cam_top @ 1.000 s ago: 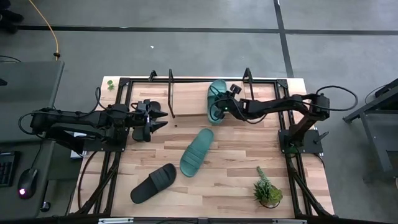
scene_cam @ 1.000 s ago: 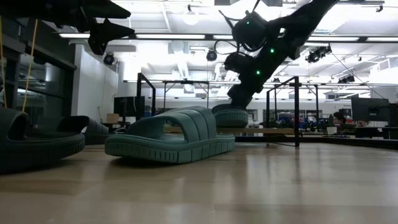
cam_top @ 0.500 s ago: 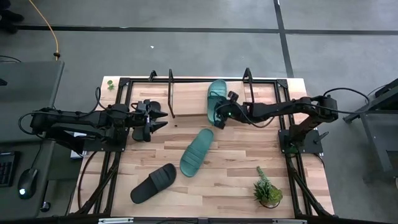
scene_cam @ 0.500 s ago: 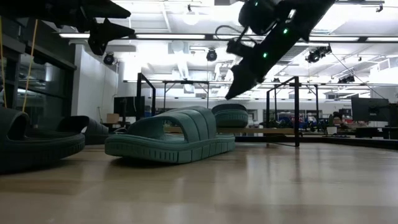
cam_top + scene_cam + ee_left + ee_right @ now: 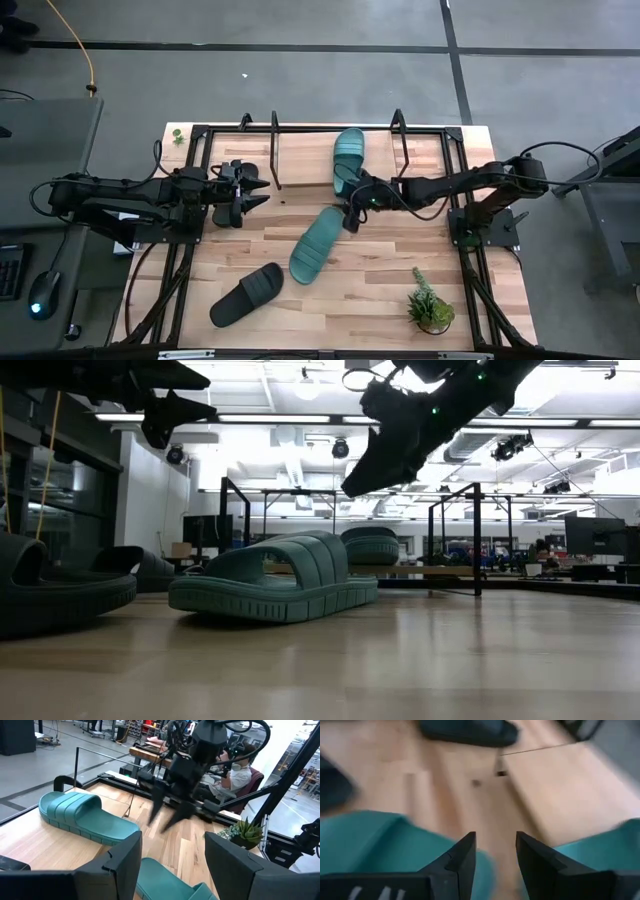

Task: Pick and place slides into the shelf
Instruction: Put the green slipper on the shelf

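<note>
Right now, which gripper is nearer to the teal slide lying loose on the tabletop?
The right. The right gripper, open and empty, hangs just above the heel end of the teal slide. The left gripper, open, sits well off toward the table's left side.

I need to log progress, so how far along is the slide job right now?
Done: one teal slide lies on the shelf. In hand: nothing; the right gripper hangs open and empty above the second teal slide on the table. The left gripper waits open. Left: that slide and the black slide near the front edge.
</note>
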